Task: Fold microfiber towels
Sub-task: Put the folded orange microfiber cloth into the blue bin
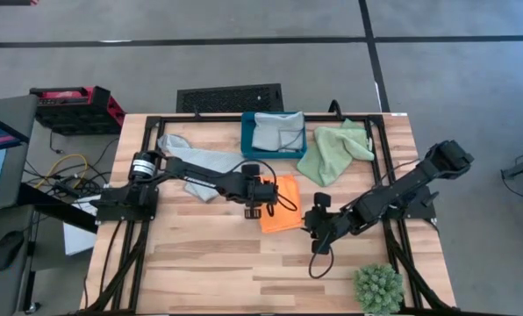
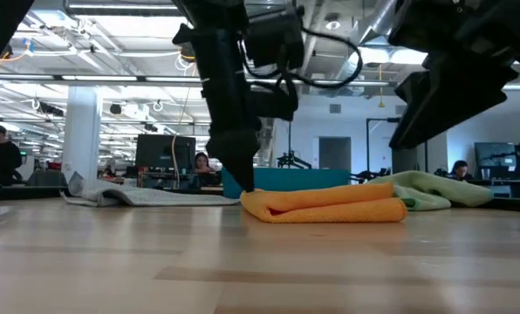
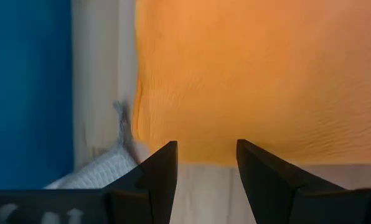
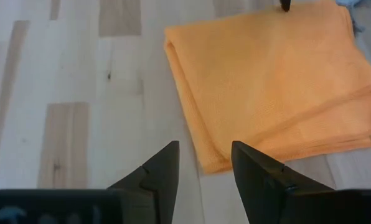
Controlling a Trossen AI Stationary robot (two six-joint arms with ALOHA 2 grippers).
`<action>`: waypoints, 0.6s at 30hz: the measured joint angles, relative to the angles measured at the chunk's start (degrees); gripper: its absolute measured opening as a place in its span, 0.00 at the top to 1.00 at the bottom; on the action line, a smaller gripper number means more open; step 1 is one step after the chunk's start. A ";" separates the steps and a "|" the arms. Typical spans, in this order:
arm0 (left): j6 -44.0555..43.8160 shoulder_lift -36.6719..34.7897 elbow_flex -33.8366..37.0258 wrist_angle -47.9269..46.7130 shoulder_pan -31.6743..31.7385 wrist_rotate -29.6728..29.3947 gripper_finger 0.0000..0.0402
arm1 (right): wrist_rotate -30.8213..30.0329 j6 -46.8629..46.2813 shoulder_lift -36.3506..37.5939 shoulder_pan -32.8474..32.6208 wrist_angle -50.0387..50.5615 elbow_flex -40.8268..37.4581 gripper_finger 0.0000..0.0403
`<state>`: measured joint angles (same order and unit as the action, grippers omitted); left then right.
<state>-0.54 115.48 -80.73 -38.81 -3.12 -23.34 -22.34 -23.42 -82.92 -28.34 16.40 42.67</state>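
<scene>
At far left of the wooden table (image 1: 200, 263), one pale blue-grey towel (image 1: 196, 162) spread flat and rumpled, partly under the left arm. Just right of it, the left gripper (image 1: 254, 211) at the left edge of the orange towel (image 1: 282, 204), fingers apart with nothing between them (bare wood and the orange hem in the gap, seen from the left wrist), tips close above the tabletop at the towel's corner in the low view. Orange towel folded into a neat stack, layered edges showing on one side, flat on the wood near the table's middle. Behind it, toward the far edge, a dark teal box (image 1: 247, 140) with the second blue-grey towel (image 1: 276, 132) folded inside. Right of the box, the light green towel (image 1: 333, 151) crumpled, one edge touching the box's right side. Nearer, the right gripper (image 1: 318, 230) just beside the orange towel's right edge, raised off the wood, fingers apart and empty, towel's near corner lying ahead of them. At the near right corner, a spiky green plant ball (image 1: 377, 288), well apart from every towel.
</scene>
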 joint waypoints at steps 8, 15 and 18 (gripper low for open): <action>-0.02 0.02 1.38 1.03 0.78 0.72 0.61 | 0.34 1.40 -8.86 1.28 -5.30 -0.20 0.59; -1.35 0.02 3.10 0.84 0.86 7.04 0.61 | 0.41 1.51 -13.06 3.63 -6.25 0.88 0.59; -3.00 -0.07 3.79 0.83 0.53 9.13 0.61 | 0.39 1.45 -13.00 4.75 -4.95 0.89 0.59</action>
<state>-3.54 115.41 -76.94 -37.98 -2.59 -14.21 -21.96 -21.97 -95.92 -23.60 11.45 43.56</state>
